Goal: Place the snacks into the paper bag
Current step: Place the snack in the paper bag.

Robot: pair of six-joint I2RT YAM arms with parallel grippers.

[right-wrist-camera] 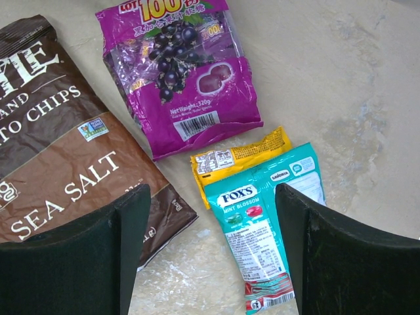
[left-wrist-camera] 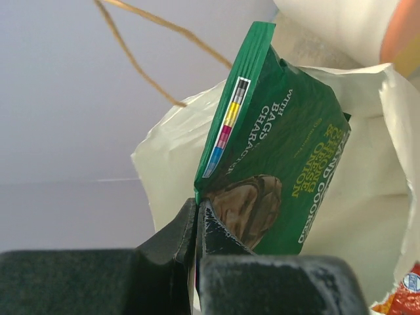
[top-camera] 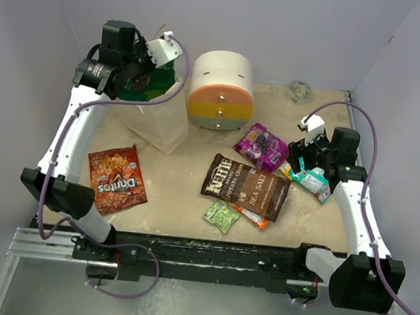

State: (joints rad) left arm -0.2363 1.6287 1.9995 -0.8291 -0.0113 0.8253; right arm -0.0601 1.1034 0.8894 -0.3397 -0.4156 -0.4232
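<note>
left gripper (left-wrist-camera: 197,213), jaws pinching a corner of the green chip bag (left-wrist-camera: 282,157), holds it end-down at the open mouth of the paper bag (left-wrist-camera: 387,190) so it can drop in. right gripper (right-wrist-camera: 210,197), jaws spread, hovers over the teal fox's mint packet (right-wrist-camera: 259,243), likely the next pick.

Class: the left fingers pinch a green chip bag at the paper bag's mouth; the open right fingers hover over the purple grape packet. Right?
No. The right wrist view shows the open right fingers over the teal Fox's packet; the purple packet lies beyond.
</note>
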